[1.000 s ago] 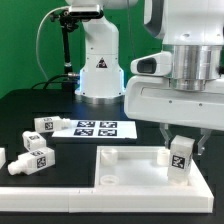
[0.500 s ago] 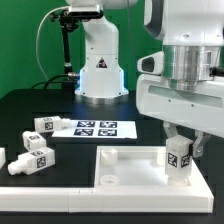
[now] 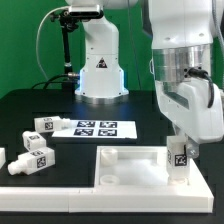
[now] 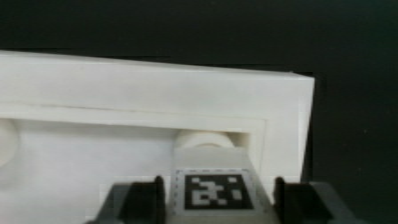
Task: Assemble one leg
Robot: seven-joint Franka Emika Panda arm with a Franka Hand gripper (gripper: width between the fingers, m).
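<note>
My gripper point(image 3: 180, 150) is shut on a leg point(image 3: 180, 157), a small white block with a black-and-white tag, and holds it upright over the right end of the large flat white panel point(image 3: 125, 162). In the wrist view the leg point(image 4: 215, 190) sits between my two dark fingers point(image 4: 132, 198), just before a round socket point(image 4: 210, 141) near the panel's corner point(image 4: 160, 95). The leg touches the panel. More legs lie at the exterior view's left: one point(image 3: 48, 125) by the marker board, two point(image 3: 33, 157) nearer the front.
The marker board point(image 3: 95, 128) lies on the black table behind the panel. The robot's white base point(image 3: 100, 65) stands at the back. Another white part point(image 3: 2, 157) shows at the left edge. A second socket point(image 3: 107, 179) is at the panel's front.
The wrist has turned, so the gripper body now faces differently. The held leg has stayed over the panel's right end.
</note>
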